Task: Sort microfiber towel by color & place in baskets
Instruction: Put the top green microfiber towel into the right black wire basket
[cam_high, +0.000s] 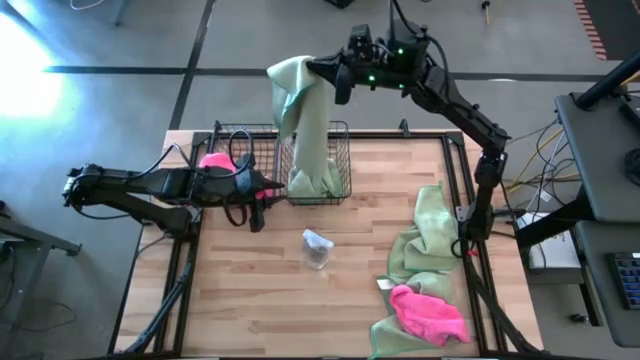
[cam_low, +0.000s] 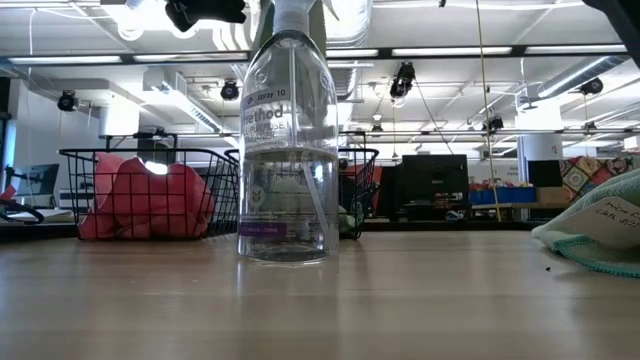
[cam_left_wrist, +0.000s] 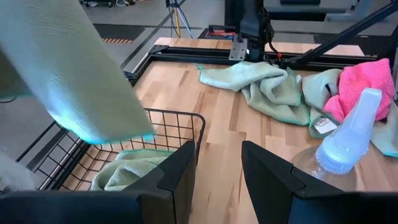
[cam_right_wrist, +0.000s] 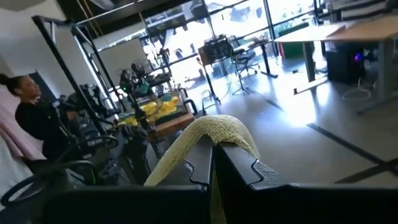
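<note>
Wooden desk (cam_high: 330, 300) is seen from above, with two black wire-mesh baskets (cam_high: 318, 160) side by side at its far left part. A sage green towel (cam_high: 305, 120) is held high by the right gripper (cam_high: 328, 72), jaws clamped on its top fold, its lower end hanging free above the right-hand basket, where more green cloth is bunched. A pink towel (cam_high: 215, 160) is bunched in the left-hand basket. A pile of green towels (cam_high: 425, 240) is left at the desk's right side, a pink towel (cam_high: 430, 312) on its near end. The left gripper (cam_high: 262, 190) is parked well above the desk, just beside the baskets, jaws narrowly apart and empty. A clear spray bottle (cam_high: 318, 248) is stood mid-desk.
</note>
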